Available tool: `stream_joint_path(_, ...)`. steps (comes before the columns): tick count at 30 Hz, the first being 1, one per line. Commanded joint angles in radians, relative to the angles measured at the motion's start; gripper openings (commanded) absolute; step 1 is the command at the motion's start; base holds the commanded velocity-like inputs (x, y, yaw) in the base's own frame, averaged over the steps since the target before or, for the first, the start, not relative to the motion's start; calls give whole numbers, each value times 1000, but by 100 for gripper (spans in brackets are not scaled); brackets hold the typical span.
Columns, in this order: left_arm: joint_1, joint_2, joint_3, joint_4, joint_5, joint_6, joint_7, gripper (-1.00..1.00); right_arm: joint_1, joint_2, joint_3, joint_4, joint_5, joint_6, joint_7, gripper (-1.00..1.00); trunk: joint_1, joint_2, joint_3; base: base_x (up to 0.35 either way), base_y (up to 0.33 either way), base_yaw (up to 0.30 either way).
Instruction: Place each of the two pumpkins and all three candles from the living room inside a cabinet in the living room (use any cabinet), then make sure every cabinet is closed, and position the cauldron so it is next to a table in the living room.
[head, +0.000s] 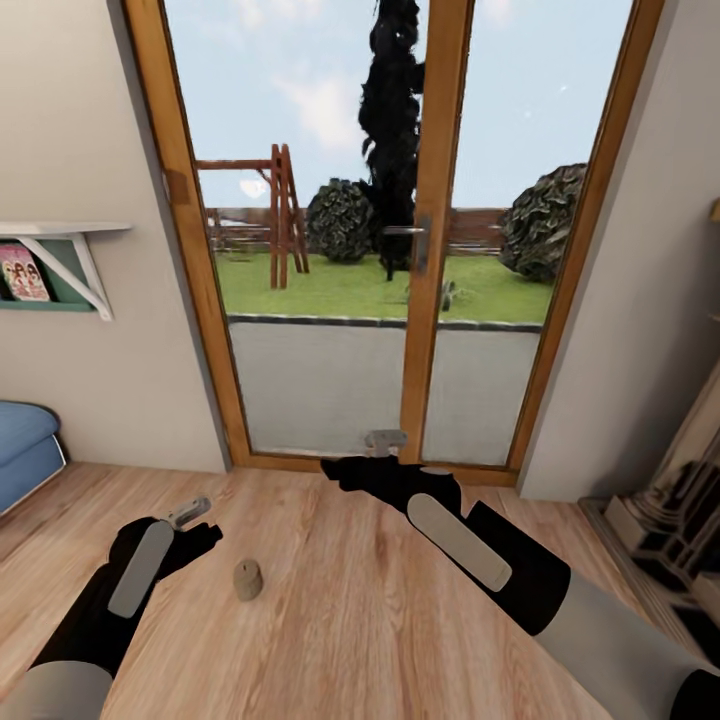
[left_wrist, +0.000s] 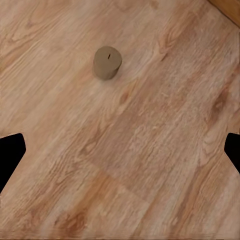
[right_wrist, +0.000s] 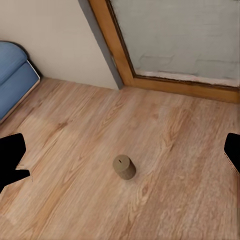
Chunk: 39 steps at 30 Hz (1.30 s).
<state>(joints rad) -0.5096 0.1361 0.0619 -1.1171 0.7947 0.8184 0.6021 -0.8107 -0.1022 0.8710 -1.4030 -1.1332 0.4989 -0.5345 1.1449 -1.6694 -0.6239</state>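
Standing upright on the wooden floor (head: 330, 620), one candle (head: 247, 578) sits between both arms, before the glass door (head: 400, 230). Left pincer (head: 190, 512) and right pincer (head: 385, 440) are spread, touching nothing.

Wooden floor (head: 380, 600) meets beige walls (head: 90, 150) and a wood-framed glass door (head: 400, 250).

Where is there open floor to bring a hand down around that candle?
The candle stands alone on the wood floor, bare boards on every side. The widest free stretch lies between it and the glass door's frame, and toward the right gripper. The left gripper sits close beside it. The blue sofa crowds the far left.
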Motion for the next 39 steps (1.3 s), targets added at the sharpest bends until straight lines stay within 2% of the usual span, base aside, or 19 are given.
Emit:
stream_joint_path(1,-2,3,0,24,10,1,10,100,-1,-1,2,-1,-8,0,-9,100,0,-1,-1,305,-142,0)
stream_joint_path(5,-5,31,0,94,12,1,8,100,-1,-1,2,0,-8,0,-8,100,0,-1,-1,314,-83,0)
stream_joint_path(9,-6,42,-1,111,13,1,7,100,-1,-1,2,4,-7,0,-8,100,0,-1,-1,324,-16,0)
stream_joint_path(28,-6,46,-1,114,13,-2,7,100,-1,1,3,15,1,-3,-6,100,0,-1,-1,333,-1,1)
stream_joint_path(39,-6,48,0,113,14,-2,7,100,-1,5,4,16,8,-3,-7,100,0,-1,5,293,-11,127)
